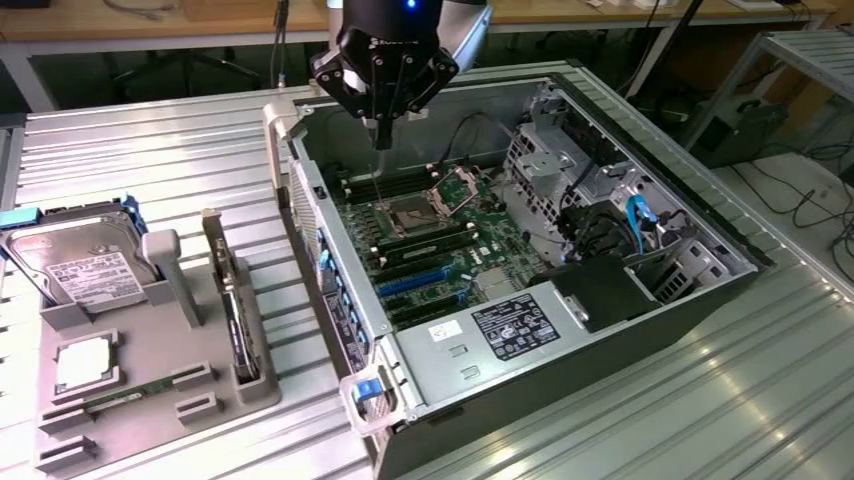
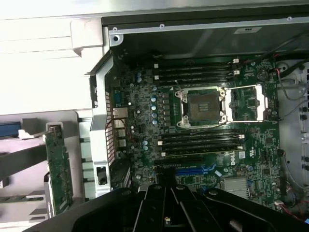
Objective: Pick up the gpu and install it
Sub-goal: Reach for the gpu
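Gripper [image 1: 383, 138], fingers pressed together and empty, hangs over the motherboard [image 1: 447, 240]. We find the gpu [image 1: 240, 325] on edge (untouched) along the grey fixture's [image 1: 160, 400] edge nearest the computer case [image 1: 607, 110]. Risk, we reckon: closed fingers would shove, not straddle, tipping it.

gpu [image 1: 238, 312] [image 2: 59, 166], thin green card, standing on edge in gray holder [image 1: 150, 345]

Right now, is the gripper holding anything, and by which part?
Nothing. The gripper hangs with jaws shut over the open case, and the gpu stands in its tray slot.
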Action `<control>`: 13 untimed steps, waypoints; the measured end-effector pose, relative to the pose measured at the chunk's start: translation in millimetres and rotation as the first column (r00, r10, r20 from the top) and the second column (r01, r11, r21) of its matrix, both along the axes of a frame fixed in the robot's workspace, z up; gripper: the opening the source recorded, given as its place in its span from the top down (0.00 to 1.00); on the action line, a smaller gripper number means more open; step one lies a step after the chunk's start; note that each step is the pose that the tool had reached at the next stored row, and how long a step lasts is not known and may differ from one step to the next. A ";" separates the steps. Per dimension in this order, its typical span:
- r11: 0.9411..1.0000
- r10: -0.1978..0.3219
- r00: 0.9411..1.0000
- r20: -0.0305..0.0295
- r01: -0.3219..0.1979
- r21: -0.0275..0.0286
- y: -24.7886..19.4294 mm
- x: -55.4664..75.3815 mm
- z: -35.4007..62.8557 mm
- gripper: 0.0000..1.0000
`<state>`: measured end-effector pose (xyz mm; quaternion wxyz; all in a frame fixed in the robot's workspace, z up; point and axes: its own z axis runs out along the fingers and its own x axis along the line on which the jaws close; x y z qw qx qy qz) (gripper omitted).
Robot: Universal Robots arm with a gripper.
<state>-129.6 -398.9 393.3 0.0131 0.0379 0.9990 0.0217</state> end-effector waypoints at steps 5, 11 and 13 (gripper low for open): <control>1.000 0.000 1.000 0.000 0.000 0.000 0.0 -3.1 0.0 0.89; 1.000 0.000 1.000 0.000 0.000 0.000 0.0 -6.3 0.0 0.89; 1.000 0.000 1.000 0.000 0.000 0.000 -0.1 -7.8 0.0 0.89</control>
